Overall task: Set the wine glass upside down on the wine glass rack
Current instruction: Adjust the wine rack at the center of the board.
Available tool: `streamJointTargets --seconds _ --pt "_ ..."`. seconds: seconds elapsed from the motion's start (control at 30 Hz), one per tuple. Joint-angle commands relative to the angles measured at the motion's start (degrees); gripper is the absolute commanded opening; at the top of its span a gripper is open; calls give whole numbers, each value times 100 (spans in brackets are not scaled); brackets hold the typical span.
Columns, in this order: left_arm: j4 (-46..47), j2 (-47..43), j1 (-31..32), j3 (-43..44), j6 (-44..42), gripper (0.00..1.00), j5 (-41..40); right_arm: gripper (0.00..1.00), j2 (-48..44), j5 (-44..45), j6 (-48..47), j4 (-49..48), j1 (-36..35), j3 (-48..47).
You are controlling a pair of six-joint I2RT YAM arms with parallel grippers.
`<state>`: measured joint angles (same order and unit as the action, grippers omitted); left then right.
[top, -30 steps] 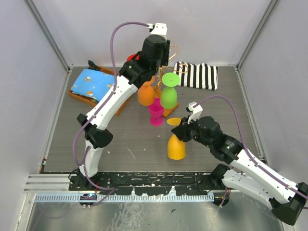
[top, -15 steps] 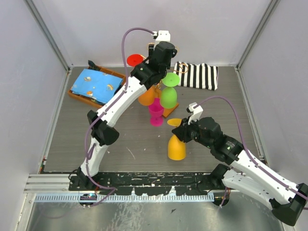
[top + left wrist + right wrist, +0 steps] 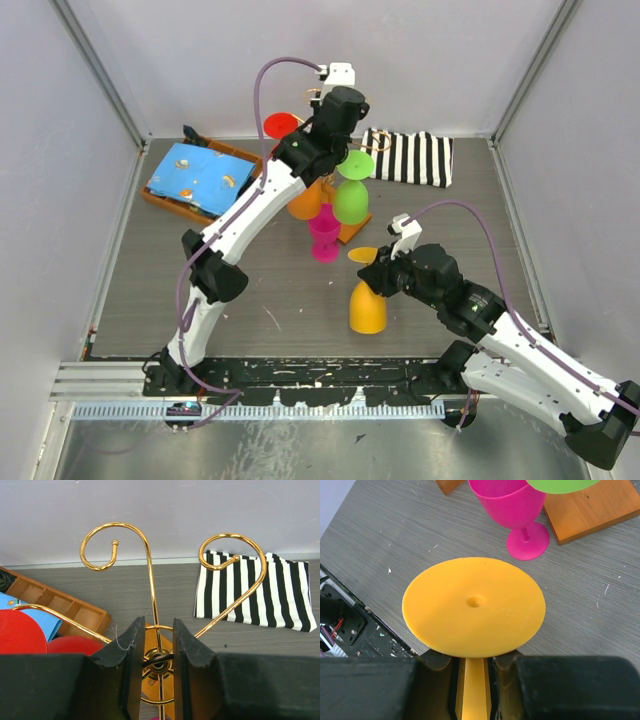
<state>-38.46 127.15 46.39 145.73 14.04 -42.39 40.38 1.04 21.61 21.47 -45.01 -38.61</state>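
The right gripper (image 3: 473, 672) is clamping the stem of the yellow glass (image 3: 367, 305), its fingers (image 3: 440, 677) pressing in from both sides just under the round foot. The yellow glass is sitting upside down, foot up and bowl down, near the middle of the table (image 3: 150, 290), on the near side of the rack (image 3: 590, 510) and apart from it; whether its rim is touching the table cannot be told. A pink glass (image 3: 323, 235) is standing upright just beside the rack's wooden base, between that base and the yellow glass. On the rack a green glass (image 3: 350, 200) is hanging upside down on the right and an orange glass (image 3: 303, 200) is hanging on the left, partly hidden under the left arm, while the foot of a red glass (image 3: 280, 125) is showing at the far left of it. The left gripper (image 3: 157, 625) is high up at the rack with its fingers (image 3: 132, 665) parted only narrowly, straddling the rack's centre wire, and gripping the top of the rack. A striped cloth (image 3: 410, 157) is lying at the far right, and a tray (image 3: 170, 205) with a blue cloth is lying at the far left
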Motion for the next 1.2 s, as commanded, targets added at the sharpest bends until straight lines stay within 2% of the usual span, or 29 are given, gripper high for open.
streamJointTargets --seconds 0.0,0.1,0.37,0.4,0.5,0.57,0.8,1.03,1.17 --pt "-107 19 -84 246 38 9 64 1 -68 57 72 -295 -10 6" --pt "-264 -58 -224 258 88 1 344 1 -16 14 81 -349 -9 16" --pt "-413 -199 -549 256 -244 0 1364 1 49 -25 89 -407 -16 48" --pt "-416 -212 -553 250 -271 3 1301 1 44 -25 89 -414 -14 62" --pt "-328 -295 -559 125 -294 32 1198 1 53 -24 98 -441 -12 72" --pt "-206 -343 -559 38 -288 42 1156 1 67 -41 98 -447 -9 81" --pt "-158 -260 -553 87 -269 47 1034 1 31 -17 72 -366 -11 65" --pt "-166 -184 -553 78 -229 58 1000 1 62 -33 63 -365 -16 52" --pt "-130 -124 -557 96 -216 58 1114 1 66 -33 54 -363 -12 42"
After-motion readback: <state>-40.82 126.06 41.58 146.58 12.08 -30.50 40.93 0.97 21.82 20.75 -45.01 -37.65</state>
